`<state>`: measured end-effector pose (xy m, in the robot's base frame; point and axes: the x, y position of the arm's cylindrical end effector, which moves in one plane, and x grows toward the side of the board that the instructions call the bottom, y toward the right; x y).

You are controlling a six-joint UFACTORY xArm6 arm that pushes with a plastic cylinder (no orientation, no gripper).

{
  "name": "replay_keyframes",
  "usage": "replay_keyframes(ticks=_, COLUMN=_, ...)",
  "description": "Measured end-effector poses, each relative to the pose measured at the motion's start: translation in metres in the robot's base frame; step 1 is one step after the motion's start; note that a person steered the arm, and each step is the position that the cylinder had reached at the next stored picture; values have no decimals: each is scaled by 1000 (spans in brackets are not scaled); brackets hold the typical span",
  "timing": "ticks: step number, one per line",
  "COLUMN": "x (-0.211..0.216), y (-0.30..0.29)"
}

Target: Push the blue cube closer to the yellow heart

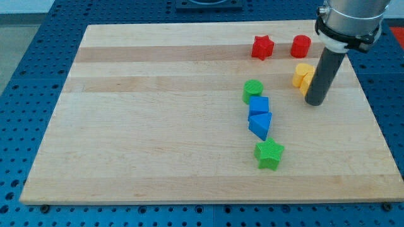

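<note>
Jaws: none fitted; ending in a straight dark rod, so neither open nor closed.
Tip point(315, 103): resting on the wooden board point(158, 126) at the view's right, just below and right of the yellow pieces, touching or nearly touching them; well apart from the blue cube.
Blue cube point(259, 105): sitting right of the board's centre, in a close column of four blocks, touching or nearly touching the neighbours above and below.
Yellow heart point(303, 74): lying up and to the right of the blue cube, partly hidden by the rod; exact outline hard to make out.
Green cylinder point(253, 90): standing just above the blue cube.
Blue triangular block point(260, 125): sitting just below the blue cube.
Green star point(269, 154): closing the column at its bottom end.
Red star point(262, 47) and red cylinder point(301, 45): sitting side by side near the view's top, above the yellow heart.
</note>
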<state>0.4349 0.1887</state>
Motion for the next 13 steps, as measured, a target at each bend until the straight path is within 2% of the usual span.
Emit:
replay_keyframes(ticks=1, x=4, y=-18)
replay_keyframes(ticks=2, x=19, y=-6)
replay_keyframes(ticks=3, x=14, y=17)
replay_keyframes(ticks=5, x=-39, y=2)
replay_keyframes(ticks=6, x=-26, y=17)
replay_keyframes(ticks=8, x=-78, y=40)
replay_keyframes(ticks=9, x=-77, y=14)
replay_keyframes(ticks=12, x=-101, y=15)
replay_keyframes(ticks=13, x=-91, y=-58)
